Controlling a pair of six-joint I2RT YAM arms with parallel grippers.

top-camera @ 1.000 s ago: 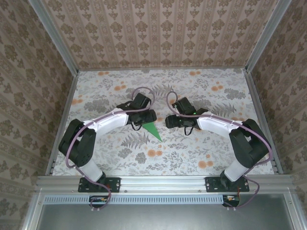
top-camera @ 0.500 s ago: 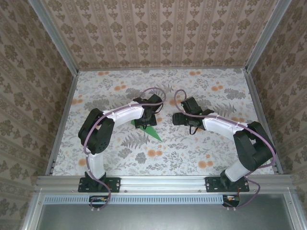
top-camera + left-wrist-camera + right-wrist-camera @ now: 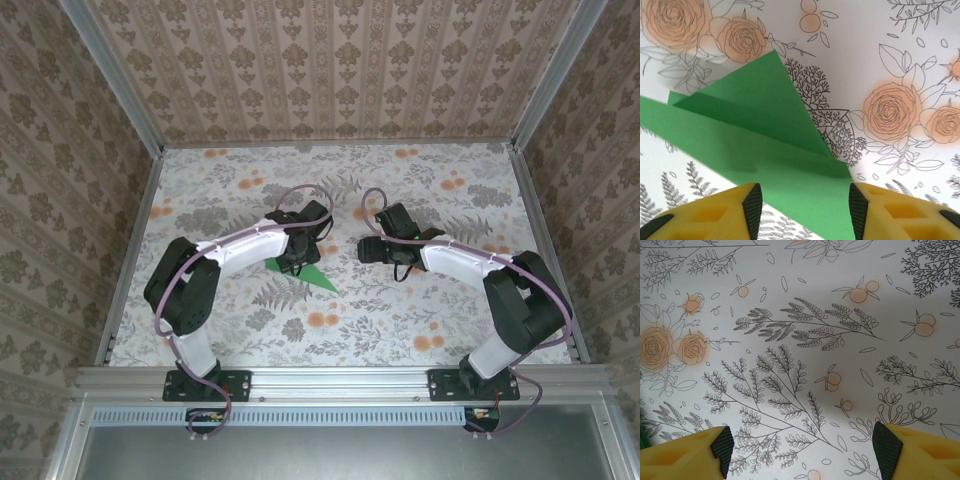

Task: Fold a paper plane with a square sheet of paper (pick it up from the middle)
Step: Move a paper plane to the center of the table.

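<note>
The green sheet of paper [image 3: 320,279] lies on the flowered tablecloth, folded into a flat pointed wedge whose tip faces the near right. In the left wrist view the paper [image 3: 765,125] shows one triangular flap folded over a long strip. My left gripper [image 3: 297,262] stands over its wide end and hides part of it. The jaws of the left gripper [image 3: 805,212] are apart, with paper lying on the cloth between the pads. My right gripper [image 3: 364,250] hovers to the right of the paper. The right gripper [image 3: 802,450] is open over bare cloth.
The flowered tablecloth [image 3: 430,310] is walled by patterned panels at the back and sides, with metal rails [image 3: 130,250] along the edges. A green sliver of paper [image 3: 642,437] shows at the right wrist view's left edge. Both arms' purple cables loop above the wrists.
My left arm has swung its elbow in and its gripper has settled over the paper's wide end, covering more of it. The right gripper has drifted slightly right and away.
</note>
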